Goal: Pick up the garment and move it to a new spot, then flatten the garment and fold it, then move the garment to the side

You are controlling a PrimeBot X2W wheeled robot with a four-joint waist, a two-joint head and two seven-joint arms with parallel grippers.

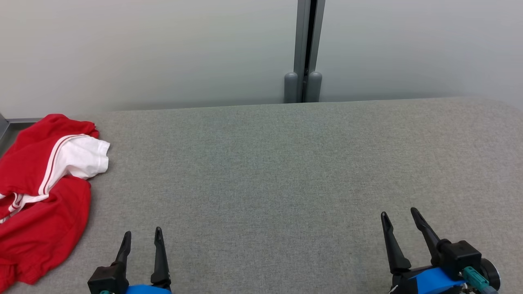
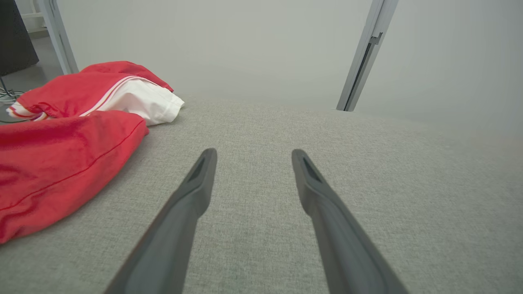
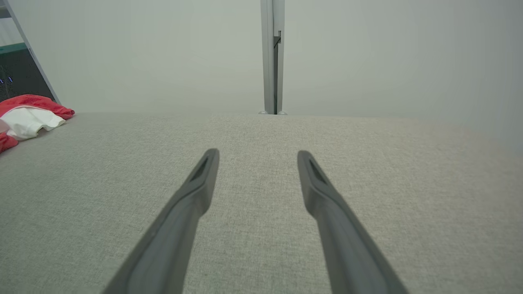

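garment (image 1: 41, 196), rumpled red with white panel; left claw (image 1: 143, 231) and right claw (image 1: 398, 211) released

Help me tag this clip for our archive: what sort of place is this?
Probably an indoor lab or test bay set up for cloth handling: a wide grey fabric-covered table, plain pale partition walls joined by a metal post, and one crumpled red-and-white garment lying at the table's left edge.
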